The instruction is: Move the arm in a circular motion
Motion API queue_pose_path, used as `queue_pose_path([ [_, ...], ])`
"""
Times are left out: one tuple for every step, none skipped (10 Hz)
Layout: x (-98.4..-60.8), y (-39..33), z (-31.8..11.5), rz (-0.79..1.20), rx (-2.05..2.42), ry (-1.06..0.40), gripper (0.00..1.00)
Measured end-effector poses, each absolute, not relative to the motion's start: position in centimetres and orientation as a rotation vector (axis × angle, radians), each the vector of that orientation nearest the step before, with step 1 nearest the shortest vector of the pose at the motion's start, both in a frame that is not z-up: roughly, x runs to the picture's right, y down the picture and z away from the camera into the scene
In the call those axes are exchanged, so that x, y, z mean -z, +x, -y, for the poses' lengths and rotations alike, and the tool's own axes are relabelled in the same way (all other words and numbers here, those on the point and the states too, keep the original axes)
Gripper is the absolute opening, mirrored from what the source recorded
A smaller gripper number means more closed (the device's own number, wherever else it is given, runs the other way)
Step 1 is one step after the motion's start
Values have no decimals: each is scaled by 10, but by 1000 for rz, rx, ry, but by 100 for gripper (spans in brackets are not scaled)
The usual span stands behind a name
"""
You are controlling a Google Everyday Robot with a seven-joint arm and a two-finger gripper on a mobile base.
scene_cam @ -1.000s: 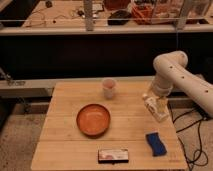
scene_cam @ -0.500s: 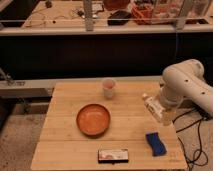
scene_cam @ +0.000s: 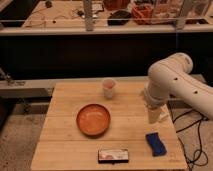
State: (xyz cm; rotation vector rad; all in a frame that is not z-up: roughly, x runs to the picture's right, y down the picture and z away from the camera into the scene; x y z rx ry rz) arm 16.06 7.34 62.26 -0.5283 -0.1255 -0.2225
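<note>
Now, with nothing to pick up, the job is one smooth sweep. The arm point(scene_cam: 172, 82) should trace an even circle above the wooden table point(scene_cam: 65, 145). Doing that well looks like a matter of holding one steady height and one steady speed, so the loop closes where it began. The gripper point(scene_cam: 155, 114) hangs low at the arm's end, just above the table edge on the right of the view; whether it is open or closed cannot be told. Because it sits so low, the circle is best kept clear of the blue sponge point(scene_cam: 156, 143) lying near it toward the front. It should also avoid the small pale cup point(scene_cam: 108, 88) standing near the table's back edge. An orange bowl point(scene_cam: 93, 120) sits mid-table and a flat dark packet point(scene_cam: 113, 155) lies by the front edge, both further from the gripper. A wide loop could reach them, so a tighter circle or a slight lift seems the safer choice. The arm itself is big and white, built of thick rounded tubes. A bulbous joint bulges at the upper right, dotted with small dark screw holes. One segment runs off the right side of the view and another drops down to the gripper. It dwarfs everything on the table.
</note>
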Motion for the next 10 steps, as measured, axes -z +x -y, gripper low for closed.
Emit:
queue_pose_path([
  [-617, 138, -63, 156, 273, -508, 80],
  [-613, 114, -54, 190, 328, -490, 80],
  [-609, 99, -49, 214, 366, -479, 80],
  [-601, 79, -39, 245, 424, -459, 80],
  [-596, 66, -29, 263, 472, -440, 80],
  [-594, 60, -21, 273, 500, -426, 80],
  [-600, 57, -6, 281, 533, -404, 80],
  [-607, 59, 2, 280, 541, -398, 80],
  [-621, 66, 15, 282, 545, -394, 80],
  [-642, 77, 29, 287, 538, -394, 80],
])
